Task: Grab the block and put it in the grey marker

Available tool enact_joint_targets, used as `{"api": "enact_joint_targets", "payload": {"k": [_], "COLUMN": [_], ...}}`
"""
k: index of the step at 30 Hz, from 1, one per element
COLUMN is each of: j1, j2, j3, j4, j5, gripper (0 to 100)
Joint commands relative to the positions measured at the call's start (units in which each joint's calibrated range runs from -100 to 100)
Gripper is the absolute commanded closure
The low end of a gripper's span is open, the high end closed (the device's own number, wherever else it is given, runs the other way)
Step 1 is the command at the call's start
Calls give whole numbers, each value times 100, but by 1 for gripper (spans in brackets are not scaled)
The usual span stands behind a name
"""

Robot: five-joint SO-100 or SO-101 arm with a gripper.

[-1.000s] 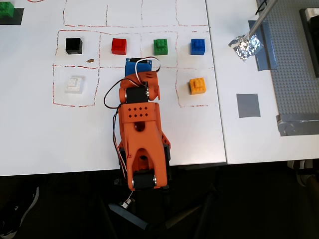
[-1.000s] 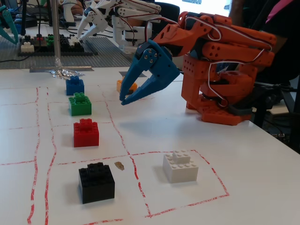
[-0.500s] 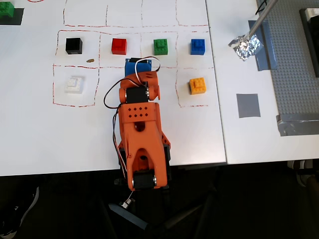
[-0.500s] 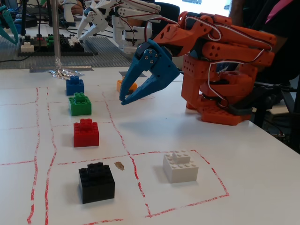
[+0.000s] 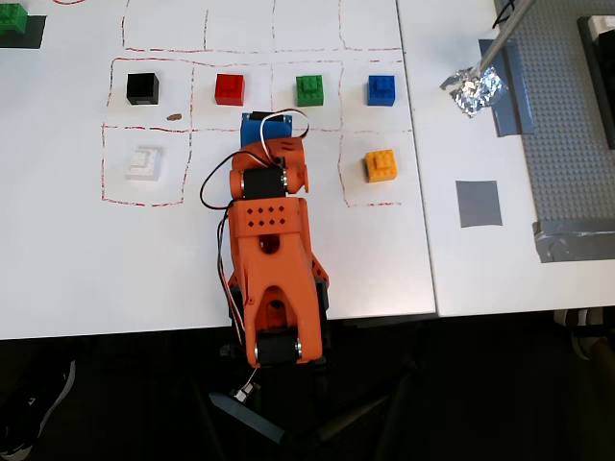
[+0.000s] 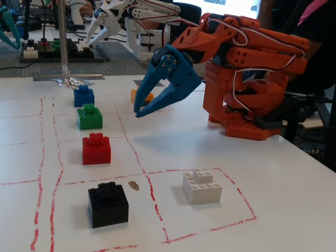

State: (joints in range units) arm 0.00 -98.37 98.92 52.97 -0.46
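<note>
The orange-yellow block point(image 5: 381, 164) sits on the white table inside a red-dashed cell, to the right of the arm in the overhead view. In the fixed view the block point(image 6: 140, 95) shows partly behind the blue fingers. The grey marker point(image 5: 478, 203) is a flat square patch further right, past the white sheet's edge; it shows just behind the block in the fixed view. My gripper point(image 5: 266, 125) point(image 6: 137, 111) hangs above the table in the middle of the grid, tips together and holding nothing, apart from the block.
Black point(image 5: 142, 88), red point(image 5: 230, 88), green point(image 5: 309, 89) and blue point(image 5: 381, 89) bricks stand in a row, with a white brick point(image 5: 144, 161) at the left. Crumpled foil point(image 5: 474, 89) and a studded grey baseplate point(image 5: 577, 125) lie at the right.
</note>
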Motion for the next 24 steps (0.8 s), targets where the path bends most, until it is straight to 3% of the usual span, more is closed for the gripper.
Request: {"api": "enact_joint_targets", "payload": {"k": [1, 12, 24], "j1": [-31, -101, 172], "j2": [-120, -60, 1319], "j3": [90, 45, -1324], "j4": [-146, -146, 66], "j5": [93, 137, 29], "gripper": [100, 100, 100]}}
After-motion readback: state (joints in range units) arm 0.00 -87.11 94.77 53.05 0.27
